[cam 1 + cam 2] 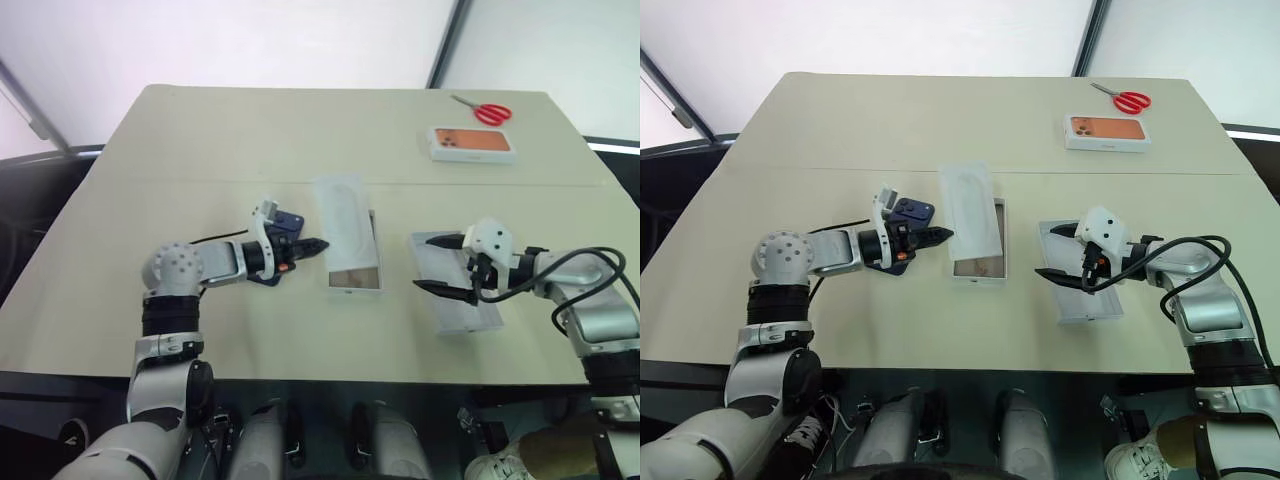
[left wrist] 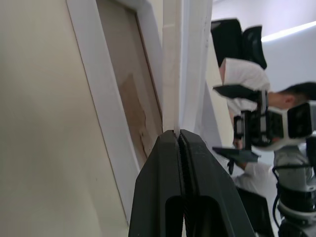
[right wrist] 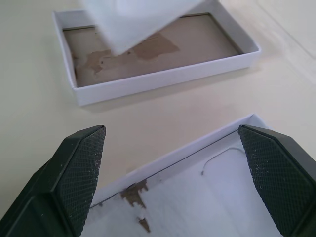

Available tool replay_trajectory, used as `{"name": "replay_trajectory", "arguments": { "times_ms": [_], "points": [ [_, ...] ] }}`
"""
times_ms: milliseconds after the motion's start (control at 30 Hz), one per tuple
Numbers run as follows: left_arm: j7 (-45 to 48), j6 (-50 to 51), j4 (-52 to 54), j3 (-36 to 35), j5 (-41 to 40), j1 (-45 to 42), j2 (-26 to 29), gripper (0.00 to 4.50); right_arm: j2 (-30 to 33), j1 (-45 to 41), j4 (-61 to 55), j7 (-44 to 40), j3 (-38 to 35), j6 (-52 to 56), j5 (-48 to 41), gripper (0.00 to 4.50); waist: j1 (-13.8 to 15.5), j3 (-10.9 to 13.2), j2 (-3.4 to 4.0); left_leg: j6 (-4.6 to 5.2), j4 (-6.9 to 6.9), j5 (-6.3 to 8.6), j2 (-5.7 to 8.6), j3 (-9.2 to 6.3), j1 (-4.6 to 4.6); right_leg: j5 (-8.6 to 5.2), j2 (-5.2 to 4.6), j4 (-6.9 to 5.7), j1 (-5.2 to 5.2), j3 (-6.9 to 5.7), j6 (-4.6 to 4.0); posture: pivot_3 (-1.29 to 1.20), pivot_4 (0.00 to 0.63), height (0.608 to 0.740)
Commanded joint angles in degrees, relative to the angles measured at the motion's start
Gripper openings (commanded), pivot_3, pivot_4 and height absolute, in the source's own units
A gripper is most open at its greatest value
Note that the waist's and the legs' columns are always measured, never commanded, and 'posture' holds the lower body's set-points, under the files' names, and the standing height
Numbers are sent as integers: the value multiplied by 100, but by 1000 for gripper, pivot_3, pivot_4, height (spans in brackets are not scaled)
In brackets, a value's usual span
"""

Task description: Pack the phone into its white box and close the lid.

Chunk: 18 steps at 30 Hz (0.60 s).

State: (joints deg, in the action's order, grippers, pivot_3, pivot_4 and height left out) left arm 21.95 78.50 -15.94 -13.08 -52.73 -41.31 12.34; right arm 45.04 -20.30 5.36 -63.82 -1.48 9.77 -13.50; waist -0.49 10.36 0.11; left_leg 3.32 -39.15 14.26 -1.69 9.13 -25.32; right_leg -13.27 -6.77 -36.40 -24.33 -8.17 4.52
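White lid (image 1: 457,287) lies directly under the spread right pincer (image 1: 441,264).

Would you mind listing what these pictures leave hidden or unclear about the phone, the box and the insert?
- Phone: mostly hidden by the left gripper and wrist in the head views.
- White box: floor largely covered by the thin white insert in the head views.
- Lid: cut off by the edge in the right wrist view.
- Scissors: too small for detail.
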Motion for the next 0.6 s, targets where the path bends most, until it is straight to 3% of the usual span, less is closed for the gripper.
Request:
{"name": "replay_trajectory", "arguments": {
  "times_ms": [33, 300, 400, 600],
  "points": [
    [351, -1, 30, 241, 107, -157, 95, 0, -1, 43, -226, 161, -148, -123, -17, 4486, 2, 0, 0, 0, 0, 0, 0, 0, 0, 0, -1, 0, 0, 0, 0, 0, 150, 738],
    [585, 35, -127, 312, 268, -253, 118, 0, 32, 124, -223, 310, -140, -255, 38, 4486, -4, 0, 0, 0, 0, 0, 0, -1, 0, 0, -2, 0, 0, 3, 0, 0, 150, 738],
    [588, 83, -161, 278, 314, -281, 115, 939, 21, 114, -184, 328, -126, -302, 63, 4500, -5, 0, 0, 0, 0, 0, 0, -2, 0, 0, -2, 0, 0, 4, 0, 0, 150, 738],
    [639, 74, -123, 227, 397, -346, 143, 3911, -38, 26, -86, 356, -52, -371, 89, 4500, -1, 0, 0, 0, 0, 0, 0, -2, 0, 0, -2, 0, 1, 4, 0, 0, 150, 738]
  ]
}}
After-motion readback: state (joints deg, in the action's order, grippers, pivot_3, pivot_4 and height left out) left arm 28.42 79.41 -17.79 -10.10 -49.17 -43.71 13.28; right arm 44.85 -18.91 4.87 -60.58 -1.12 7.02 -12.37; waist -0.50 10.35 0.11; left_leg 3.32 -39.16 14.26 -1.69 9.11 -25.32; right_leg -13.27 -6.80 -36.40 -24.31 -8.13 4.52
